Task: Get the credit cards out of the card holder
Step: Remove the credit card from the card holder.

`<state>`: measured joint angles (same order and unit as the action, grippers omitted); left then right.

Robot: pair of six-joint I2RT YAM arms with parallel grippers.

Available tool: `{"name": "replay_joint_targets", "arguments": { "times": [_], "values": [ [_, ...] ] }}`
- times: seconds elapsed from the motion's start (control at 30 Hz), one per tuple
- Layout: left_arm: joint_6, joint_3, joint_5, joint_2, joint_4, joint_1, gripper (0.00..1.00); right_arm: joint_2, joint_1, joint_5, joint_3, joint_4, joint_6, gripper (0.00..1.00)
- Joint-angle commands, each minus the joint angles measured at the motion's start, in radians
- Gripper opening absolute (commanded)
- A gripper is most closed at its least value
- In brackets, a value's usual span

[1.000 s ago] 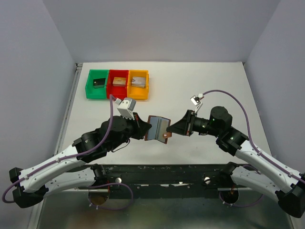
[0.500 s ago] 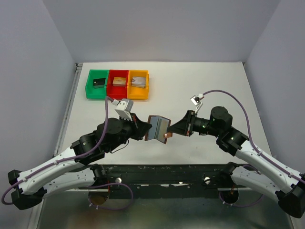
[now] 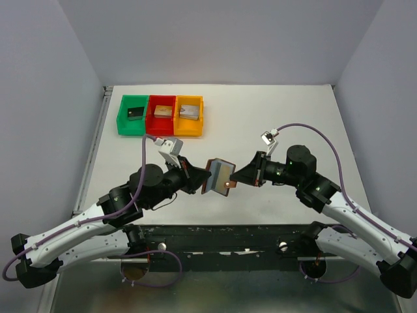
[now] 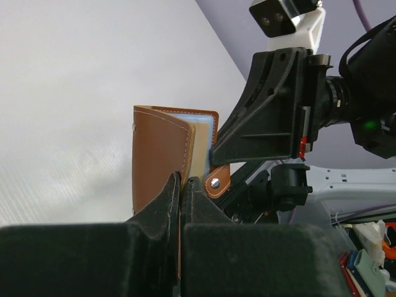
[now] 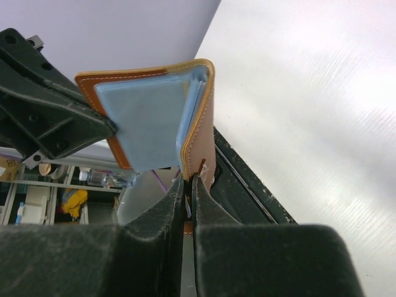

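The card holder (image 3: pixel 219 175), a brown leather bifold with pale blue-grey inner pockets (image 5: pixel 148 117), hangs half open in the air between the two arms, above the table's near half. My left gripper (image 3: pixel 198 180) is shut on the edge of one brown cover (image 4: pixel 158 154); in the left wrist view its jaws (image 4: pixel 181 183) pinch the leather. My right gripper (image 3: pixel 235 178) is shut on the lower edge of the opposite cover (image 5: pixel 204 124), right where the tab strap (image 4: pixel 216 181) hangs. The credit cards are hidden inside the pockets.
At the back left of the white table stand a green bin (image 3: pixel 122 117), a red bin (image 3: pixel 151 121) and an orange bin (image 3: pixel 200 119), each holding a small blocky piece. A black frame (image 3: pixel 221 235) runs along the near edge.
My right gripper has closed onto the card holder's cover. The left arm has shifted a little to the right, carrying the card holder slightly with it.
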<state>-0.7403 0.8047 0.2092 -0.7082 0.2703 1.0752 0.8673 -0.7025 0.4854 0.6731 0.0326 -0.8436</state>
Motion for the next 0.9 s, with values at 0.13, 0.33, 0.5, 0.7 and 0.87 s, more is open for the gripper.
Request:
{"name": "replay_joint_targets", "arguments": {
  "times": [0.13, 0.33, 0.5, 0.7, 0.87],
  "values": [
    [0.015, -0.006, -0.120, 0.019, -0.180, 0.005, 0.00, 0.004, 0.005, -0.034, 0.040, 0.064, 0.031, 0.22],
    [0.016, -0.010, -0.140, 0.007, -0.194, 0.006, 0.00, 0.015, 0.005, -0.021, 0.049, 0.059, 0.034, 0.23],
    [0.016, -0.013, -0.137, 0.007, -0.192, 0.006, 0.00, 0.015, 0.005, -0.010, 0.054, 0.047, 0.032, 0.20],
    [0.012, -0.025, -0.116, 0.012, -0.174, 0.005, 0.00, 0.001, 0.005, 0.016, 0.057, 0.023, 0.032, 0.03],
    [0.001, -0.059, -0.054, 0.027, -0.132, 0.003, 0.00, -0.010, 0.005, 0.033, 0.072, 0.065, 0.058, 0.00]
  ]
}}
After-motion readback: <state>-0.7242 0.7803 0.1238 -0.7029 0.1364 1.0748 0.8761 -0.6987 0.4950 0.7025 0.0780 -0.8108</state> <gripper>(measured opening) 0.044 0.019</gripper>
